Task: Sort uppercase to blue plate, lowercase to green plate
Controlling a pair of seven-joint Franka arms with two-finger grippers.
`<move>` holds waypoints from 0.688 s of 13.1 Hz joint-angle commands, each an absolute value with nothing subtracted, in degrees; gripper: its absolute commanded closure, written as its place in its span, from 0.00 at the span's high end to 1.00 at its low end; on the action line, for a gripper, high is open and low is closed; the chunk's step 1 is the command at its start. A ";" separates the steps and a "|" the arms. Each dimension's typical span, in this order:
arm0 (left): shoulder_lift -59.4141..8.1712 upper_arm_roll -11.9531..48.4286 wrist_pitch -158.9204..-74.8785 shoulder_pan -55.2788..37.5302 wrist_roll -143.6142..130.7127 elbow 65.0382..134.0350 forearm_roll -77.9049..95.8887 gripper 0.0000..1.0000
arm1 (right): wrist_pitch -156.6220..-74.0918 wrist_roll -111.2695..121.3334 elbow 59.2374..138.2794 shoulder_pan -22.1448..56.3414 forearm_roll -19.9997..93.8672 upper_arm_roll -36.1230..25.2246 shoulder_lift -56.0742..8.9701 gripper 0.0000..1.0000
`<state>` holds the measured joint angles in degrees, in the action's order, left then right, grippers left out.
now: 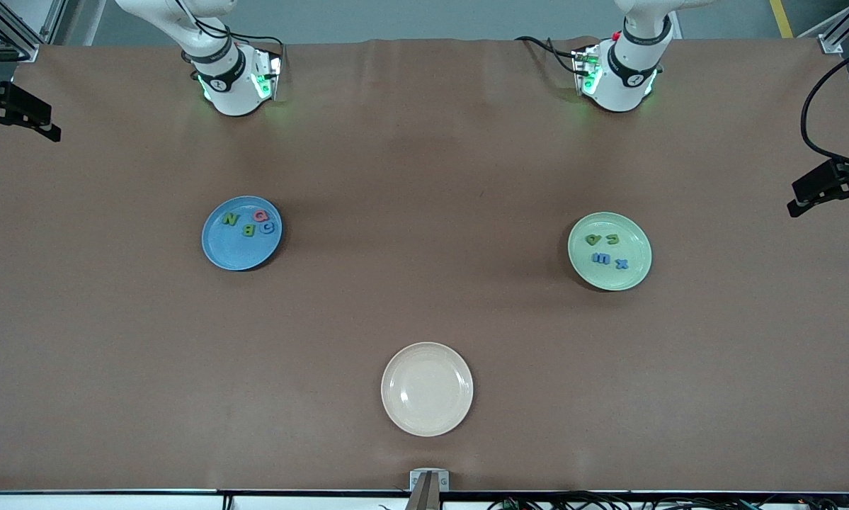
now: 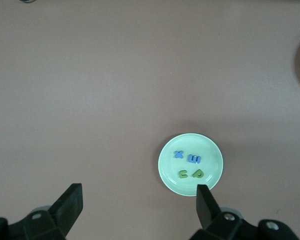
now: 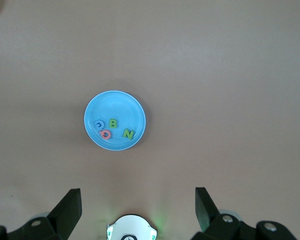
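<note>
On the brown surface [image 1: 424, 177], the blue plate [image 1: 226, 251] is seen toward the right arm's end, and four uppercase letters are held in it: a green N [image 1: 230, 219], a green B [image 1: 249, 229], a red Q [image 1: 260, 215] and a blue C-like letter [image 1: 268, 227], grouped in the part of the plate farther from the front camera, the red and blue ones touching. The green plate [image 1: 629, 273] is placed toward the left arm's end, and four lowercase letters are lying in it: a green u [image 1: 612, 239], a green a-like letter [image 1: 594, 239], a blue x [image 1: 622, 264] and a blue three-pronged letter [image 1: 601, 258]. A cream plate [image 1: 427, 389] is set between the two, nearer to the front camera. The left gripper [image 2: 139, 205] is held high over the surface beside the green plate, its jaws spread wide apart and empty. The right gripper [image 3: 138, 207] is held high over the surface near the blue plate, jaws likewise apart with nothing between them.
</note>
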<state>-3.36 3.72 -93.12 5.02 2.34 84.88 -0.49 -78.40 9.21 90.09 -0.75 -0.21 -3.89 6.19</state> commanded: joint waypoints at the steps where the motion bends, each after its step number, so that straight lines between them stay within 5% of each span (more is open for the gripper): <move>1: -2.81 -0.87 -92.02 0.71 2.37 84.55 -0.18 1.00 | -79.19 9.23 92.55 -0.79 0.18 -4.48 7.91 1.00; 9: -2.64 -4.13 -91.67 -2.55 2.29 84.90 0.18 1.00 | -78.93 8.79 88.16 -0.97 0.79 -4.48 4.93 1.00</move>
